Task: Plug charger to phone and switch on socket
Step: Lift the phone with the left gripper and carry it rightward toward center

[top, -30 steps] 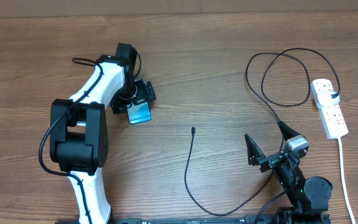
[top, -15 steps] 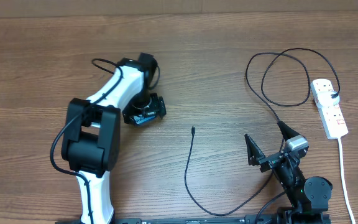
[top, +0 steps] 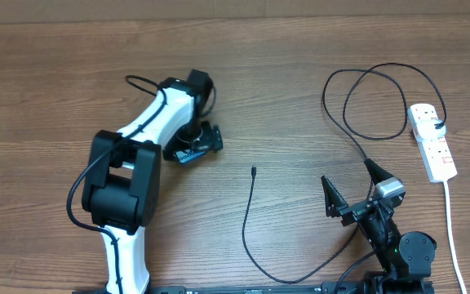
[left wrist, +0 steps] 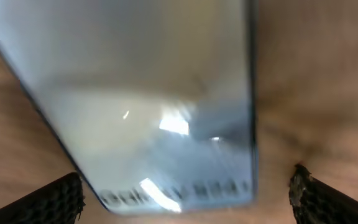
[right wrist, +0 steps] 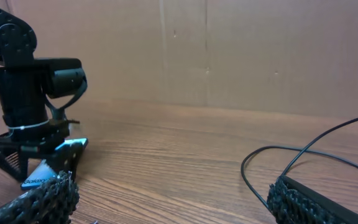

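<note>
Left gripper (left wrist: 188, 200) fingers stand spread, 1 each side of the phone (left wrist: 148, 93), gripping nothing. Right gripper (top: 348, 174): released, empty. Charger (top: 252, 175) tip lies apart, at 3 o'clock of the phone. If you close off-centre, the phone may pivot and swing its port away.

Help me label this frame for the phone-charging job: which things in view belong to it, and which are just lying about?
Belong to the job: phone, charger, socket with its white cord.
Just there, no part in it: wooden table, cardboard wall behind it.
</note>
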Robot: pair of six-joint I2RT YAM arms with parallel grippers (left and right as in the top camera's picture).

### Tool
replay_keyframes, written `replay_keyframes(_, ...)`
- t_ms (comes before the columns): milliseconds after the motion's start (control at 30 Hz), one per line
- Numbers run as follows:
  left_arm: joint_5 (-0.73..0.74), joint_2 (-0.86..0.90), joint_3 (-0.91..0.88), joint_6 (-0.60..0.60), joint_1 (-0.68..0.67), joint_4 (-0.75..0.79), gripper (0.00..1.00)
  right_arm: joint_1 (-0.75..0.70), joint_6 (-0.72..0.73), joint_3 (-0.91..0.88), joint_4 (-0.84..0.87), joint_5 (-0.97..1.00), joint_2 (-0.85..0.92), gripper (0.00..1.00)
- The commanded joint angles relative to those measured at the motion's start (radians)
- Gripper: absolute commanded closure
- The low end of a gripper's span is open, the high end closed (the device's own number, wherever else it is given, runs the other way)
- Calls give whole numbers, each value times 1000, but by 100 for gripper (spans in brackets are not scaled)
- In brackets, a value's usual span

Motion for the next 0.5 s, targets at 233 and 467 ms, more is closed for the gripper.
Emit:
replay_keyframes(233,-110,55,-32,-32,82,61,25,-1,3,-10,2,6,-8,0)
replay_keyframes(467,-103,55,-32,8,56,42,28,-1,3,-10,2,6,-8,0)
